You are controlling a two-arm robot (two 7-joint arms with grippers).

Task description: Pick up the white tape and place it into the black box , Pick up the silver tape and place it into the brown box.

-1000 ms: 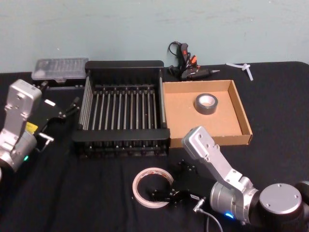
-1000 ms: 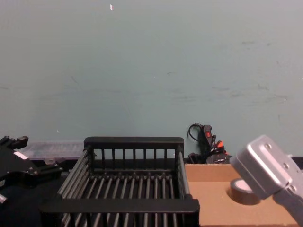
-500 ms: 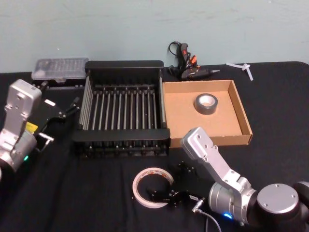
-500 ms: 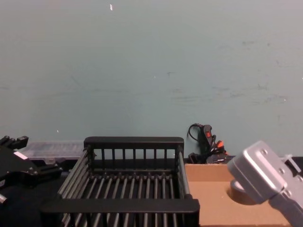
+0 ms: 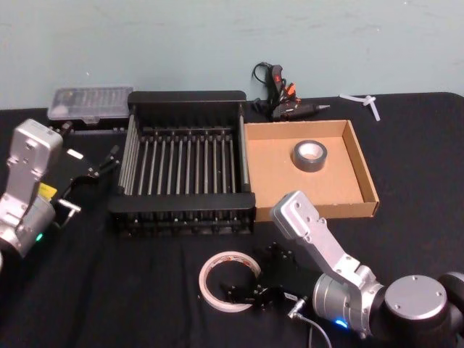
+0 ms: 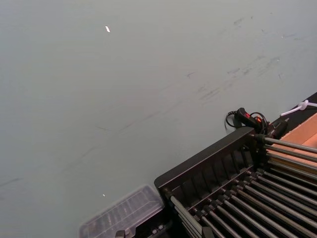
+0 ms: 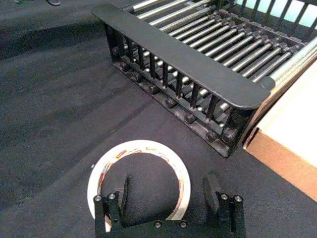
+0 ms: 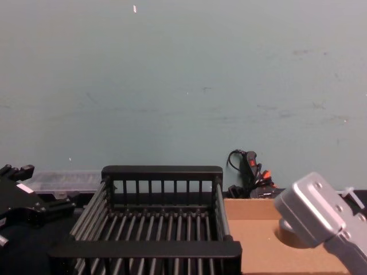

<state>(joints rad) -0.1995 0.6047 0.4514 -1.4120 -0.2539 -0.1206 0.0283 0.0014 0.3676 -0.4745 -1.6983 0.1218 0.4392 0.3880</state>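
right tool point(image 7: 168, 192) astride white tape point(image 7: 139, 177)

In the chest view the right arm hides most of the silver tape point(image 8: 285, 232).

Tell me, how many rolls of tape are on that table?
2. The white tape lies flat on the black table in front of the black box, with the right gripper open at it. The silver tape lies in the brown box. More could be hidden.
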